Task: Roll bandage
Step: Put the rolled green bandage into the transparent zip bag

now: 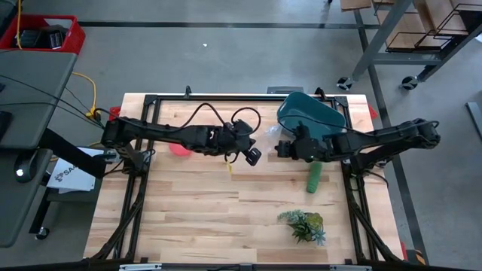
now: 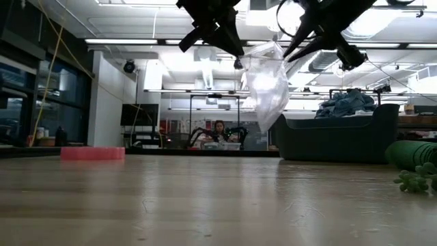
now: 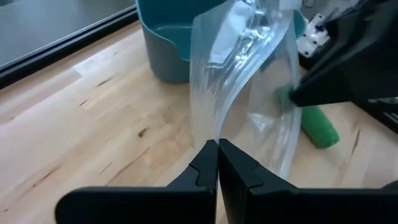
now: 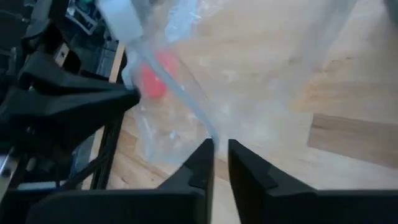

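The bandage is a short green roll lying on its side on the table just near of the teal tub; it also shows in the left wrist view. No gripper touches it. Between the two arms a clear plastic bag hangs above the table's middle. My left gripper is shut on the bag's left side. My right gripper is slightly open at its right side, a narrow gap showing between the fingers. My left gripper pinches an edge of the clear bag between its two shut fingers, coming slanting down from the table's left. The bag is lifted clear of the table and sags loosely. My right gripper holds its fingertips slightly apart by the bag's stiffer rim strip, slanting down from the table's right. The film hangs slack below and beside the fingers.
A leafy green sprig lies near the front right. A pink flat object lies on the table under the left arm. The teal tub stands at the far right. Bare wood lies in front of both grippers.
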